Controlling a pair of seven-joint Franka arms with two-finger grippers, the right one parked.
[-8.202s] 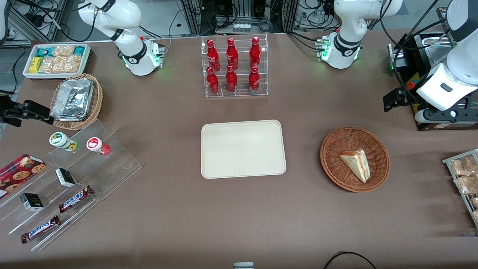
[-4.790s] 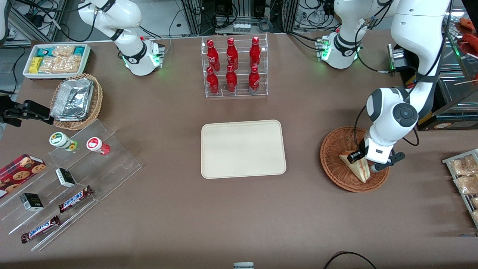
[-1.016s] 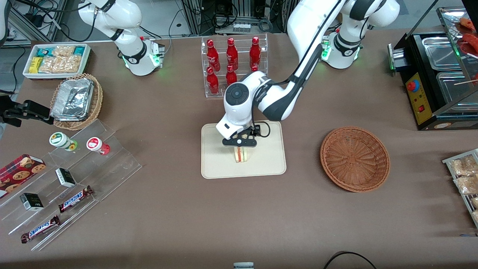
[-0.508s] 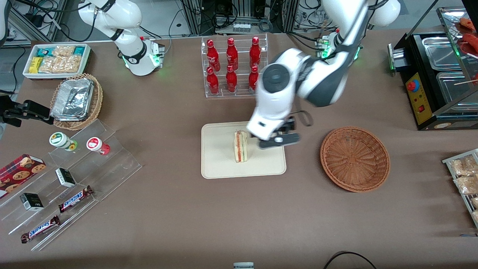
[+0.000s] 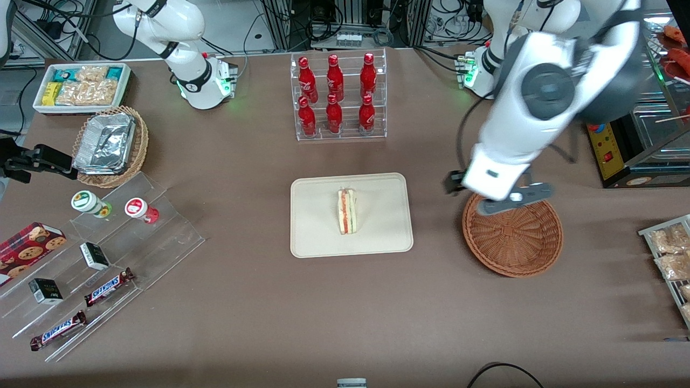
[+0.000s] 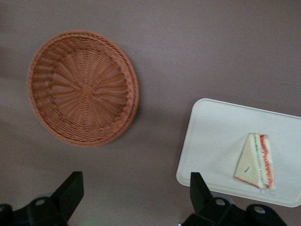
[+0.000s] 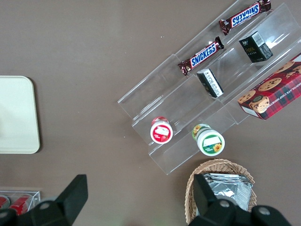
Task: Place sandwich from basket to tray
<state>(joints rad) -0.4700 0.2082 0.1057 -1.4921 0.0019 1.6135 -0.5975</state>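
One sandwich (image 5: 347, 210) stands mid-frame on the tray (image 5: 318, 237); the gripper (image 5: 498, 198), fingers spread and holding nothing, hangs right of centre over the basket (image 5: 512, 242) rim

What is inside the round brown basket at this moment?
The basket holds nothing; its whole woven floor shows in the wrist view. The sandwich lies on the tray. The open gripper hangs above the basket's rim, covering a small part of it in the front view.

Readable text: one brand name only

"SNICKERS" stands on two chocolate bars (image 7: 201, 58) (image 7: 244, 15) lying on the clear stepped display stand (image 7: 188, 103); the gripper (image 5: 498, 202) hangs above the basket's (image 5: 512, 234) rim.
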